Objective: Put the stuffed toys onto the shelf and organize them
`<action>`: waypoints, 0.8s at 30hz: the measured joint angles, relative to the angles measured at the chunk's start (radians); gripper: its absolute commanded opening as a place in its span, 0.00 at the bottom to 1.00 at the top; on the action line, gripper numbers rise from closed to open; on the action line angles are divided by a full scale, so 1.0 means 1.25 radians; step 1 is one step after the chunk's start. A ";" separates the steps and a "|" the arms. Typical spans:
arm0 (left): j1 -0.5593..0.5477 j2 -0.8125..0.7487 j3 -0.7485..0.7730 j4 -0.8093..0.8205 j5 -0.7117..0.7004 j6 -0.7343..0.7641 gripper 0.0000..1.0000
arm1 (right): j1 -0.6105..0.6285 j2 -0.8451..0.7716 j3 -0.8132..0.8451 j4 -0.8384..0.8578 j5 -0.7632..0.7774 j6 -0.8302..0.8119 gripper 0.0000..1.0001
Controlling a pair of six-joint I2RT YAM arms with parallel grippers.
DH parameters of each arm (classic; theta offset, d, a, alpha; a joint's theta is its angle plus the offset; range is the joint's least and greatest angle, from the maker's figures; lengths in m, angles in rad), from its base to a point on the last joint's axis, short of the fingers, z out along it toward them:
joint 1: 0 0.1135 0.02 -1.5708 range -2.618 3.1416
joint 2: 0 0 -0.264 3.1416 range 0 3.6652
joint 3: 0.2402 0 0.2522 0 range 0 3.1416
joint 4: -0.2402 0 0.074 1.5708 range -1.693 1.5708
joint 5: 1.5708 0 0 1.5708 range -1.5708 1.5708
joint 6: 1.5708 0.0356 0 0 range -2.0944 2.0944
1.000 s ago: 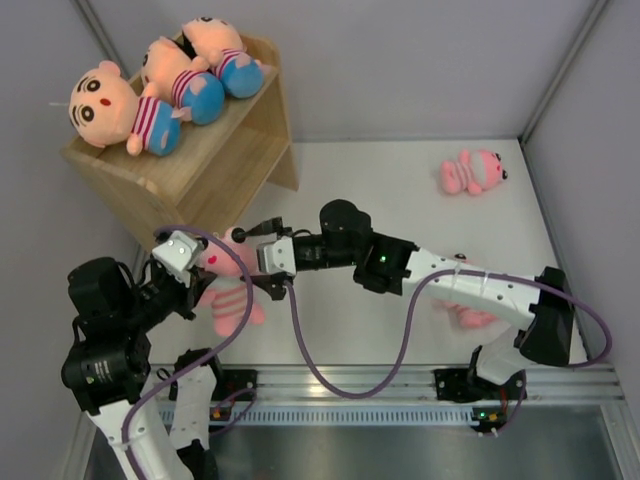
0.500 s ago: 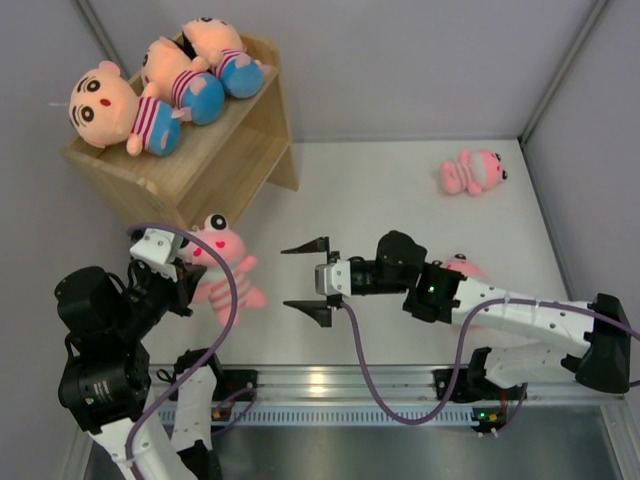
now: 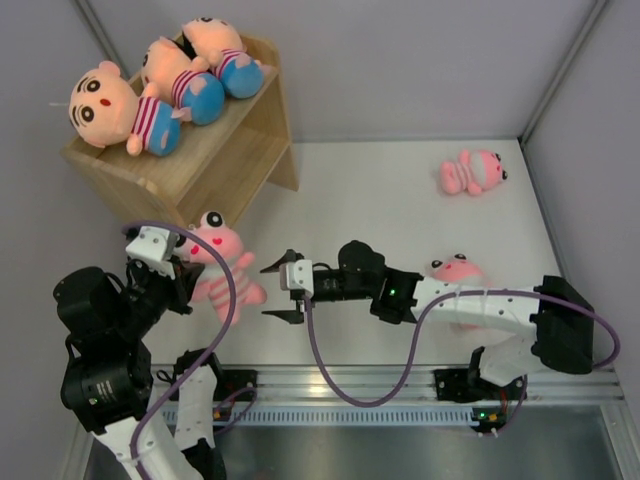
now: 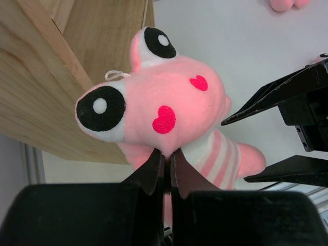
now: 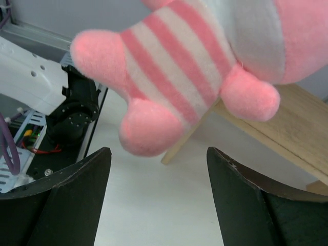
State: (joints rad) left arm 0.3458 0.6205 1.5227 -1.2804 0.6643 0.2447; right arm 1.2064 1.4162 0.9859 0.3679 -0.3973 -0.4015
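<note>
Pinching a pink striped-belly animal [image 4: 174,113] just under its chin, the left gripper [image 4: 164,156] had its two dark fingers pressed nearly together on the plush. It held the toy clear of the table, close beside the front corner of the shelf [image 3: 230,150]. The right gripper [image 3: 281,292] faced that toy from the other side with its fingers spread wide and nothing between them. In the right wrist view the striped belly and stubby legs hung just above the gap. The table [image 3: 380,190] was a plain white surface, boxed in by pale grey walls [image 3: 420,60] at the back and on both sides. Thin metal posts ran up the corners. Along the near edge lay a ribbed aluminium rail [image 3: 350,395] carrying both arm bases, and purple cables [image 3: 330,385] looped down from the arms. The light wooden shelf stood in the far left corner against the wall, turned at an angle. Three boy dolls [image 3: 150,100] in striped shirts and blue shorts lay side by side on its top board. A second pink animal [image 3: 472,172] lay alone on the table near the far right corner. A third pink animal [image 3: 455,270] sat just behind the right forearm, partly hidden by it.
</note>
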 measured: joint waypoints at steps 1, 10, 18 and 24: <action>0.000 0.000 0.000 0.002 0.000 -0.002 0.00 | 0.005 0.003 0.006 0.007 0.001 0.012 0.74; 0.001 -0.001 0.000 0.016 -0.004 -0.007 0.00 | 0.024 0.077 0.145 -0.009 0.020 0.124 0.17; 0.001 -0.019 -0.005 0.022 -0.015 0.013 0.79 | 0.007 0.078 0.214 -0.139 0.050 0.146 0.00; 0.001 -0.039 -0.005 0.022 -0.053 0.029 0.83 | -0.137 0.110 0.378 -0.361 -0.050 0.095 0.00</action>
State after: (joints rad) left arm 0.3473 0.5716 1.5166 -1.2526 0.5980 0.2806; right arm 1.0351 1.5532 1.4582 -0.0837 -0.4595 -0.2832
